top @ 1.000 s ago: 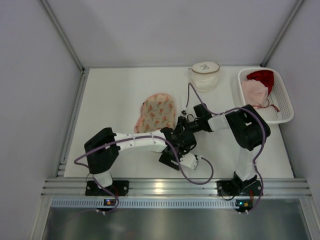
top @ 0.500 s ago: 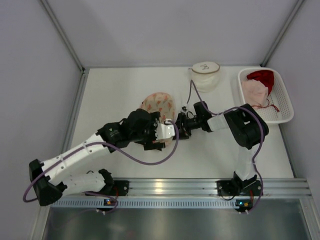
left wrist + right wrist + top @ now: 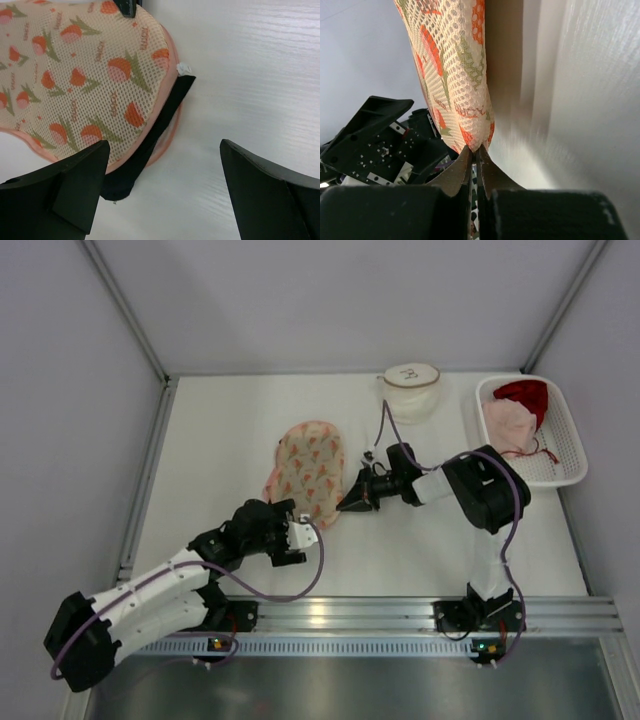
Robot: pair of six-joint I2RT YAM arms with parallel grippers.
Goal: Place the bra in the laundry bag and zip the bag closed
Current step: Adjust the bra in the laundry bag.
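The laundry bag (image 3: 308,470), pale mesh with an orange tulip print, lies flat in the middle of the table. A black strip of fabric (image 3: 150,142), apparently the bra, sticks out along the bag's near edge; the rest of the bra is hidden. My right gripper (image 3: 347,504) is shut on the bag's near right edge, and the mesh (image 3: 455,75) bunches up from between its closed tips (image 3: 476,149). My left gripper (image 3: 303,535) hovers just near of the bag, open wide (image 3: 164,150), holding nothing.
A white basket (image 3: 565,455) with red and pink garments stands at the back right. A round white mesh pouch (image 3: 410,390) sits at the back centre. Frame posts and walls bound the table on both sides.
My left arm has drawn back from the middle toward the near left, its jaws spread wide. My right gripper has closed on the bag's edge.
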